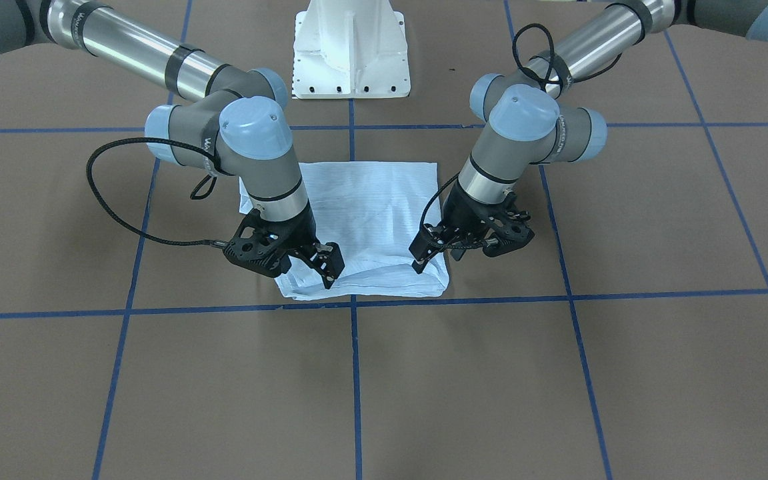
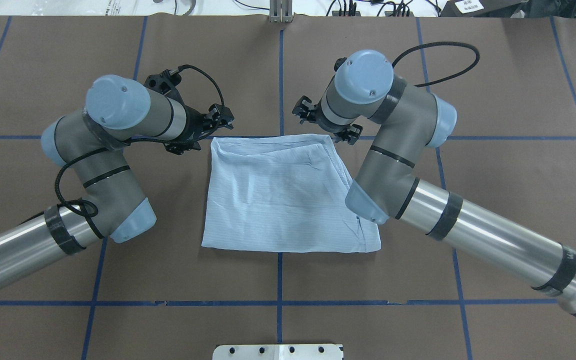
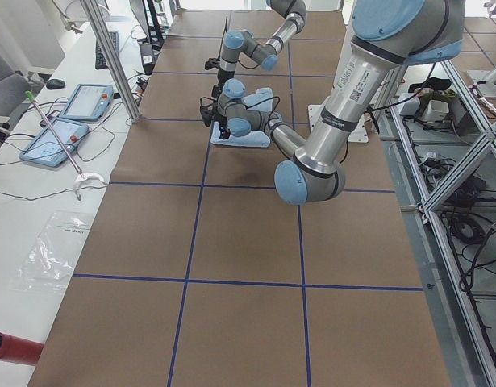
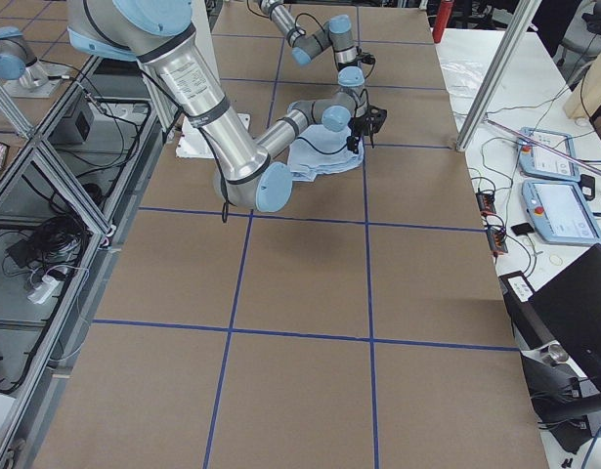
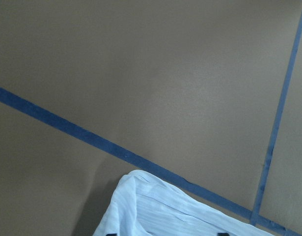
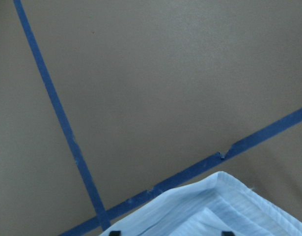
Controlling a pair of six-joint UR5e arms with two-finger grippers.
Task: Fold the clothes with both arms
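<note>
A pale-blue striped shirt, folded into a flat rectangle, lies on a brown matte table marked into squares by blue tape lines. One line runs just beside the shirt's edge farthest from the robot. The white pedestal stands near the shirt's opposite edge. The left gripper and right gripper each hang over a far corner of the shirt. Their fingers are spread, and the cloth lies between them unpinched. Well apart from the shirt, a white bench carries teach pendants, cables and a plastic bag. Aluminium framing lines the robot's side.
</note>
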